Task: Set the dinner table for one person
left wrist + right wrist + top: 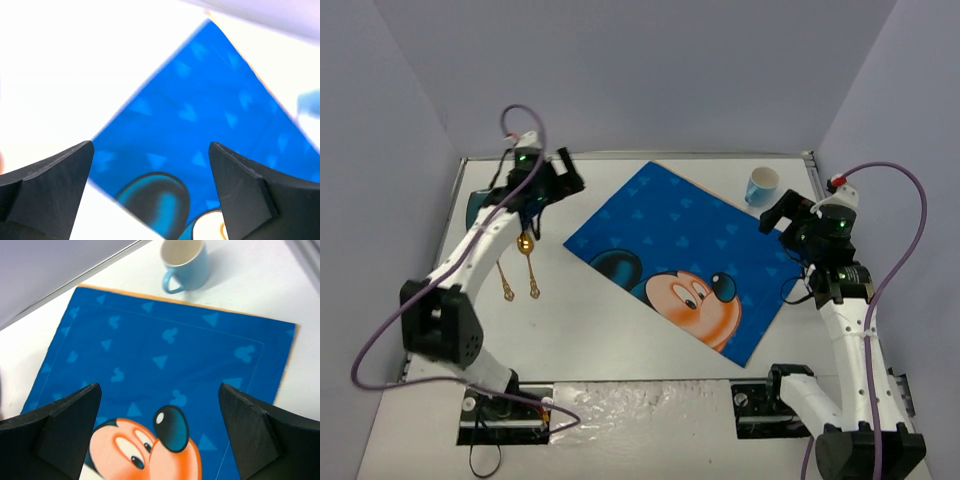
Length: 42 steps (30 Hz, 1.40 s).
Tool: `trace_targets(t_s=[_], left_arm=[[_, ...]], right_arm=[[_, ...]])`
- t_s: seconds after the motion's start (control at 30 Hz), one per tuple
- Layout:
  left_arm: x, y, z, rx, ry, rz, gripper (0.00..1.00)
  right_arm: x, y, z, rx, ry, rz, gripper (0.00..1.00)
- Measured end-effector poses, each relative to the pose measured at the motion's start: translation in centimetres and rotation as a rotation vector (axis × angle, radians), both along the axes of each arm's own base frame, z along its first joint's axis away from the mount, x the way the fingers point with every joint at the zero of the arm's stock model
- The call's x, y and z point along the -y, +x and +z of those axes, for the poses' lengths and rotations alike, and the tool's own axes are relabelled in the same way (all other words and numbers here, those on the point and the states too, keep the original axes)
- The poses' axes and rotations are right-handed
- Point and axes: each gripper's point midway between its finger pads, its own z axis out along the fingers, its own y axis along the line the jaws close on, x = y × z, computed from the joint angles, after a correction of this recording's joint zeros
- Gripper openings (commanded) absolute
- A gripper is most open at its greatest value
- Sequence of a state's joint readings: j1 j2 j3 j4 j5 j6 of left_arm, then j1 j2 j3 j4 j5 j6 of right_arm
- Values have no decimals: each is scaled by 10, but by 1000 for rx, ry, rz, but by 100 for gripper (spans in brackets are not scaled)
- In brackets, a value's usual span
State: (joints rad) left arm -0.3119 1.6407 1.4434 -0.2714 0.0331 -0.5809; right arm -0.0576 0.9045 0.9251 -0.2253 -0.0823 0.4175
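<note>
The white dinner table carries a blue Mickey Mouse placemat, lying askew in the middle. A light blue mug stands upright just past the mat's far right corner. Two gold cutlery pieces lie left of the mat. My left gripper is open and empty above the table off the mat's far left edge. In the left wrist view the left gripper looks over the mat. My right gripper is open and empty over the mat's right corner. The right wrist view shows the right gripper, the mat and the mug.
A dark teal dish lies at the far left, partly hidden under my left arm. Grey walls close the table on three sides. A raised metal rim runs along the far and right edges.
</note>
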Motion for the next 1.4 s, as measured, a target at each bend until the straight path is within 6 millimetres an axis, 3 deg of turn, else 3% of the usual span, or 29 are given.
trace_targets(t_s=[0.1, 0.2, 0.37, 0.57, 0.67, 0.9, 1.4], left_arm=[[-87, -14, 6, 20, -89, 216, 97], [-162, -38, -14, 13, -150, 423, 97], [-224, -75, -62, -50, -281, 602, 95], [-290, -82, -98, -62, -409, 729, 93], [-302, -70, -113, -52, -440, 713, 93], [-300, -43, -161, -114, -497, 647, 86], [-311, 0, -170, -14, -510, 550, 62]], right_arm=[[-17, 0, 4, 4, 18, 66, 100], [-31, -1, 7, 2, 42, 129, 100], [-54, -1, 2, -24, 89, 245, 97], [-85, -8, 0, -34, 100, 395, 97], [-94, -12, -2, -33, 98, 449, 97], [-100, -18, -12, -52, 94, 503, 97], [-102, -22, -9, -34, 82, 531, 97]])
